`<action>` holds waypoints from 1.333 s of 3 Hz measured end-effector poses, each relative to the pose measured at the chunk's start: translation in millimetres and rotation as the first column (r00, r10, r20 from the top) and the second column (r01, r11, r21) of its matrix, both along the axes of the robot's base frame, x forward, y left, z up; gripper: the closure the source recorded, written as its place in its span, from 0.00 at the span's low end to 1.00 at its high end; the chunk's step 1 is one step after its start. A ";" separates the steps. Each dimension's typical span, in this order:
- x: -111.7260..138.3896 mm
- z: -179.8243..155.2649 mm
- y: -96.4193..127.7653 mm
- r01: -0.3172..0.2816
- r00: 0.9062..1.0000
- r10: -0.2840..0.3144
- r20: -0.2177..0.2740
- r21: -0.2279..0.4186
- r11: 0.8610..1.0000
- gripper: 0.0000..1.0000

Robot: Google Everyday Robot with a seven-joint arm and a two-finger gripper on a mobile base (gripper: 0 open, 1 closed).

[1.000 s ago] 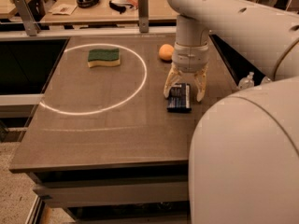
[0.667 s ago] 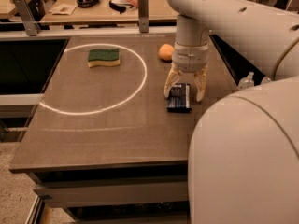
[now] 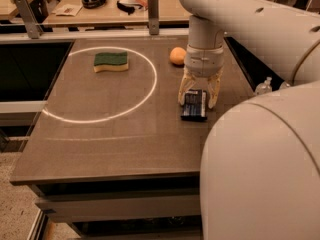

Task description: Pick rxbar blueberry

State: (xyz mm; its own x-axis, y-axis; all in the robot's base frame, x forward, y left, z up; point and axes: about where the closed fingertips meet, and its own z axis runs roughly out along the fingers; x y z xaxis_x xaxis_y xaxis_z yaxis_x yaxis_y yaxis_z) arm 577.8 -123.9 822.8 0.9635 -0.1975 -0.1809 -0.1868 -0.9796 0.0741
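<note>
End effector points straight down at 3 o'clock on the counter, fingers spread and straddling the flat-lying rxbar blueberry — apparently set to close on its long edges — nothing gripped yet.

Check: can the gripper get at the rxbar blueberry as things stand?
Probably yes. The gripper hangs directly over the rxbar blueberry, fingers spread to either side of its far end, nothing between. The orange sits apart behind it, the sponge well off to the side.
</note>
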 end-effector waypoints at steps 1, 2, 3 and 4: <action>0.0 0.1 -0.5 0.001 1.000 -0.001 0.000 -0.001 1.000 0.59; 0.1 0.9 -1.0 0.002 1.000 -0.002 0.000 -0.001 1.000 0.59; 0.1 1.0 -1.4 0.003 1.000 -0.003 0.001 -0.002 1.000 0.60; 0.1 1.7 -2.2 0.005 1.000 -0.005 0.001 -0.003 1.000 0.59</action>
